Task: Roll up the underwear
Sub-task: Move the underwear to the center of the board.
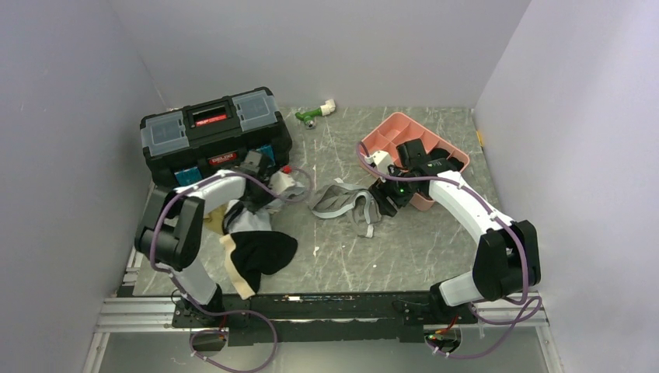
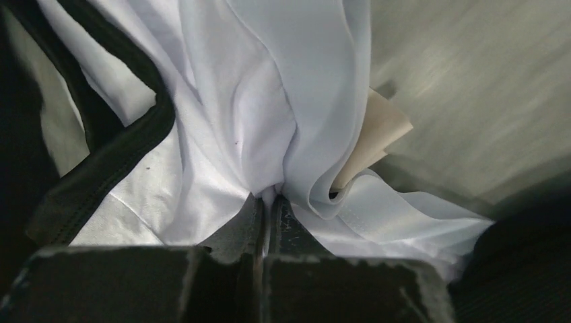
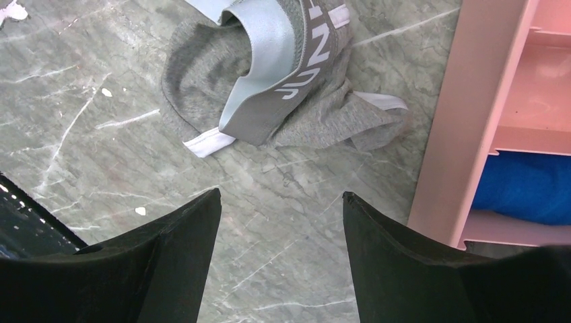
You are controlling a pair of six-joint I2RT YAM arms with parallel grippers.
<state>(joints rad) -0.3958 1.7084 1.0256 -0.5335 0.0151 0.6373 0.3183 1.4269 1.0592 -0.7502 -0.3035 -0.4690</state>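
The top view looks down from above and behind my two arm bases, far enough back to take in the whole table (image 1: 404, 256) and the walls around it. My left wrist camera looks along my left gripper (image 2: 268, 202) from so near that white underwear (image 2: 256, 114) fills most of the frame, a patch the top view shows only small. My right wrist camera looks down past my right gripper (image 3: 281, 194) from a little above the table, catching the grey underwear (image 3: 269, 94) and one wall of the pink tray (image 3: 458, 121), both also seen in the top view.
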